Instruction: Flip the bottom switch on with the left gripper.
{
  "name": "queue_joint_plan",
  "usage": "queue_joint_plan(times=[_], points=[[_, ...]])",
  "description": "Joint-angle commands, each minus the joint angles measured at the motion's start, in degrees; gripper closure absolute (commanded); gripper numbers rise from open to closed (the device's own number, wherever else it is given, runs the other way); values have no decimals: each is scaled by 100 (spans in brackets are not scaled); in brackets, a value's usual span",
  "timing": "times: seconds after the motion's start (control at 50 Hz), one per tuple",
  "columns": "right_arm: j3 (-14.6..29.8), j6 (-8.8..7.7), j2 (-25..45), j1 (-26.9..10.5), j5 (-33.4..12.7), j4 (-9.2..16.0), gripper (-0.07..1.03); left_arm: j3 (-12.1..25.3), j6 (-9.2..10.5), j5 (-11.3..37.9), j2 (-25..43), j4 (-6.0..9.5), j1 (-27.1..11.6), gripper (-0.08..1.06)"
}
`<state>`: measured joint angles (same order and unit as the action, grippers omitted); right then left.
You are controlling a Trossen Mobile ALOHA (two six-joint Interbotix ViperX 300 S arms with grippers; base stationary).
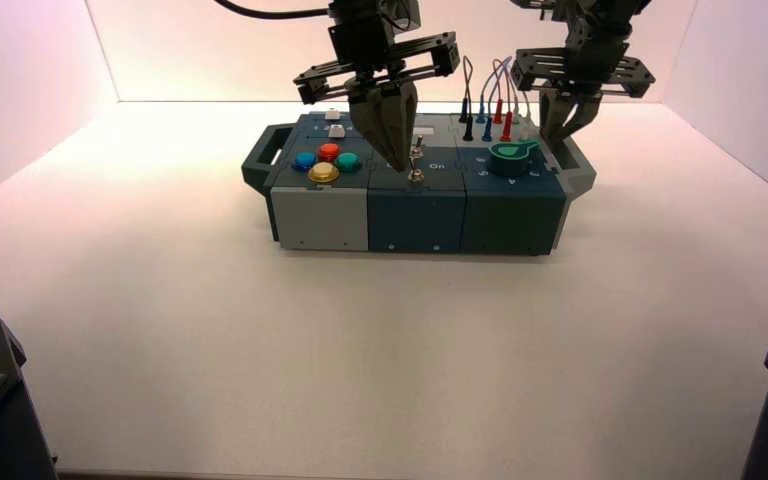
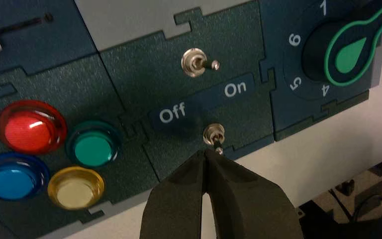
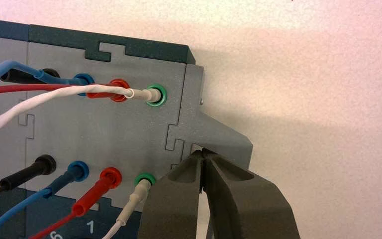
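The left gripper [image 1: 400, 168] was over the front middle of the box [image 1: 415, 222], its two fingers together with nothing between them. Its tips were just beside the lever of the bottom switch [image 2: 214, 134], a small silver toggle on a round base near the front edge of the dark panel marked "Off" and "On". Whether tips and lever touched could not be told, nor which setting the lever was in. Farther back on the same panel, beyond the lettering, was the twin toggle [image 2: 194, 62], its lever leaning toward the "On" side.

To the left of that panel, near the front, sat four round buttons: red [image 2: 28, 130], green [image 2: 93, 150], blue [image 2: 11, 182] and yellow [image 2: 74, 193]. Behind them, at the back left, were the white slider caps [image 1: 336, 131].

To the right of the switches, on the front right panel, was a dark round knob [image 2: 345, 57] with a green-outlined pointer and numerals around it. Behind it, black, blue, red and white wires [image 3: 45, 107] were plugged into the grey back right panel.

The right gripper [image 3: 202, 150] waited over the grey right end of the box, its fingers together too. The box stood on a pale desk [image 1: 390, 360].
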<state>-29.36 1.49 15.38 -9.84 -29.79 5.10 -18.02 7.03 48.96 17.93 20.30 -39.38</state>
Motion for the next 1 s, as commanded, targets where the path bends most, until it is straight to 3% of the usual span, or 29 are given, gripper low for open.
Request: queue_joint_plan(times=[0.02, 1.0], points=[[-53, -26, 264, 9, 105, -26, 98, 167, 35, 0, -97, -26, -18, 101], [-70, -26, 281, 9, 105, -26, 98, 396, 35, 237, 44, -18, -193, 101]])
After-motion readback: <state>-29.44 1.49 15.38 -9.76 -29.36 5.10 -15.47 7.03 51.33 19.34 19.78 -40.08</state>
